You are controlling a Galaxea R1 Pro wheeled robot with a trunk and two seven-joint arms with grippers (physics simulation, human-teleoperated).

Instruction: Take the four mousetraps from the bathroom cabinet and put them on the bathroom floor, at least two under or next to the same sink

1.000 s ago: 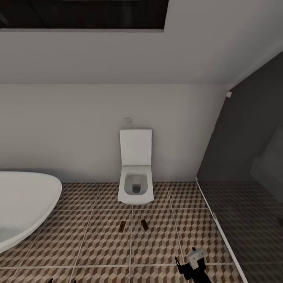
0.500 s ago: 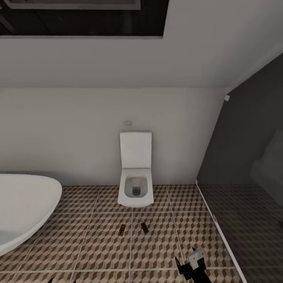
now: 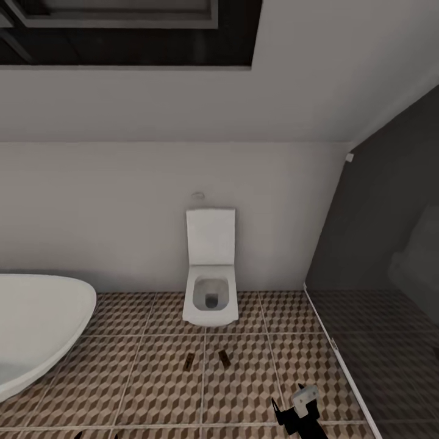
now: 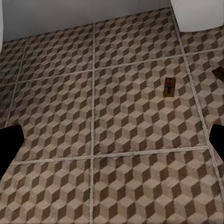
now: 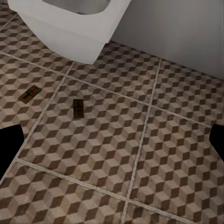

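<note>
A bathroom floor (image 3: 152,378) of cube-patterned brown and beige tiles runs to a white back wall, where a white toilet (image 3: 210,286) stands with its lid up. A white bathtub (image 3: 36,323) fills the near left, and a dark glass panel (image 3: 384,274) closes the right side. Two mousetraps lie flat on the tiles just in front of the toilet, side by side but apart: the left mousetrap (image 3: 189,361) and the right mousetrap (image 3: 224,358). Both rest well ahead of the right gripper (image 3: 299,411), which hangs low at the near right, its jaws spread wide and empty. The left gripper (image 4: 112,140) also faces bare tiles, jaws wide apart and holding nothing, with one trap on the floor beyond it.
</note>
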